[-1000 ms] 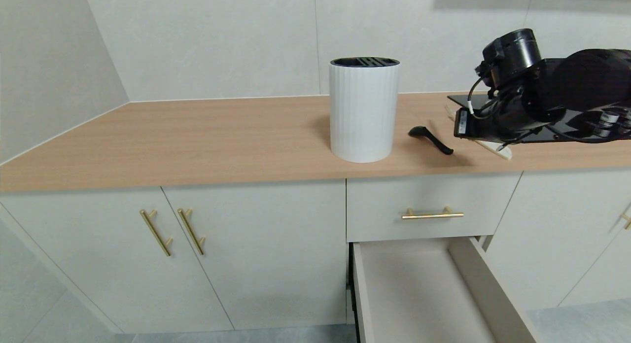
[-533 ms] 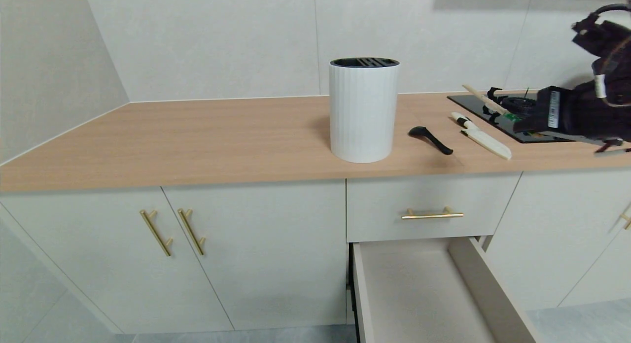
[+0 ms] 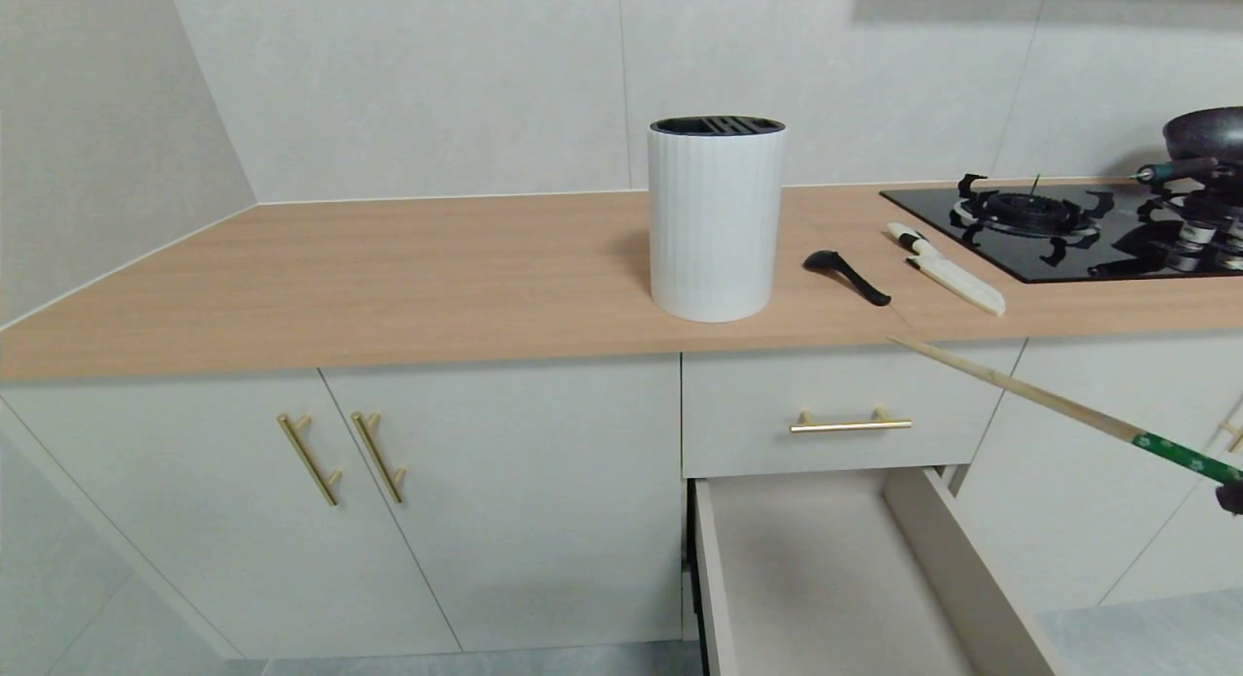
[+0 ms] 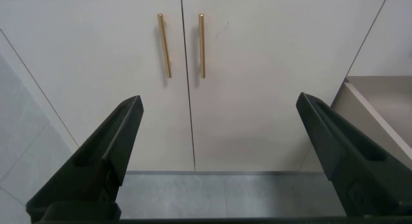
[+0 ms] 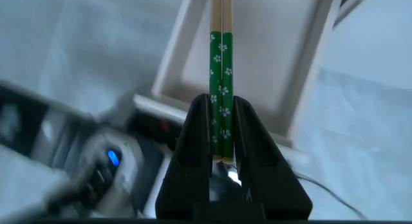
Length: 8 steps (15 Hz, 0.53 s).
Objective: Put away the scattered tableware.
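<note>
A pair of wooden chopsticks (image 3: 1029,398) with green flowered ends (image 5: 222,63) is held in my right gripper (image 5: 223,161), which is shut on them. That gripper (image 3: 1231,496) is at the far right, in front of the cabinets, with the chopsticks slanting up toward the counter edge above the open drawer (image 3: 961,569). On the counter lie a black spoon (image 3: 847,273) and a white-bladed knife (image 3: 947,280), right of the tall white ribbed holder (image 3: 717,219). My left gripper (image 4: 217,105) is open and holds nothing, low down and facing the cabinet doors.
A black gas hob (image 3: 1068,231) with a dark pan (image 3: 1204,134) is at the counter's right end. A closed drawer with a gold handle (image 3: 852,423) sits above the open one. Double doors with gold handles (image 3: 340,457) are to the left.
My right arm has swung off the counter, back toward me, carrying the chopsticks to the front of the cabinets. The spoon and knife have stayed put.
</note>
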### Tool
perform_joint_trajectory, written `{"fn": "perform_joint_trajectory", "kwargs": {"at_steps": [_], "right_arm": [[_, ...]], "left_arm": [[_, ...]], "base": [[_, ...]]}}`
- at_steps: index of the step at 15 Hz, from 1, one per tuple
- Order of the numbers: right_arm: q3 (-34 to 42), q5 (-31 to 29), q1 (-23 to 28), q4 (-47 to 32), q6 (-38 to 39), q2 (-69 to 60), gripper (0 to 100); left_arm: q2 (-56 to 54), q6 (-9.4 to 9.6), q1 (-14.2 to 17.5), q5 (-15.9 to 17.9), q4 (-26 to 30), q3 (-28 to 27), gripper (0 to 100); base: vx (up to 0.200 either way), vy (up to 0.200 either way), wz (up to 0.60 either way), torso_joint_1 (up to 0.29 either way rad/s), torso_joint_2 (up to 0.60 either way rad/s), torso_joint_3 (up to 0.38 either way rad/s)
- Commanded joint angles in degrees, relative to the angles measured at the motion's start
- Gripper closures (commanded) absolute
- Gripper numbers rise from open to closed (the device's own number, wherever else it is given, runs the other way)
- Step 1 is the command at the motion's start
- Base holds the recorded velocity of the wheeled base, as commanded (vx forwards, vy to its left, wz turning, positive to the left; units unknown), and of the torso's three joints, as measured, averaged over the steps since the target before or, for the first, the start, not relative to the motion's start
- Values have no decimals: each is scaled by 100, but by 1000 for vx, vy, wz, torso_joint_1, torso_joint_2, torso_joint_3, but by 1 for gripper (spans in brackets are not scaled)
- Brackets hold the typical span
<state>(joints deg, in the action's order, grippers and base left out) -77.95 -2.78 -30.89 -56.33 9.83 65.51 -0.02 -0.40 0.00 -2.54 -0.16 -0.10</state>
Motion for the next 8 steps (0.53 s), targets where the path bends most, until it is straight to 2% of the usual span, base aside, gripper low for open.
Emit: {"fn": "perform_joint_trajectory", "kwargs": {"at_steps": [1, 3, 8], "right_arm": [[16, 5, -22, -387, -253, -12, 100], [34, 67, -22, -422, -244, 287, 100], [271, 296, -22, -422, -139, 2493, 100]], "left_arm": [[2, -4, 0, -1, -2, 1, 0], [2, -4, 0, -1, -2, 1, 0], [2, -4, 0, -1, -2, 1, 0]], "base": [[0, 0, 0, 0, 0, 0], [0, 0, 0, 0, 0, 0], [0, 0, 0, 0, 0, 0]]}}
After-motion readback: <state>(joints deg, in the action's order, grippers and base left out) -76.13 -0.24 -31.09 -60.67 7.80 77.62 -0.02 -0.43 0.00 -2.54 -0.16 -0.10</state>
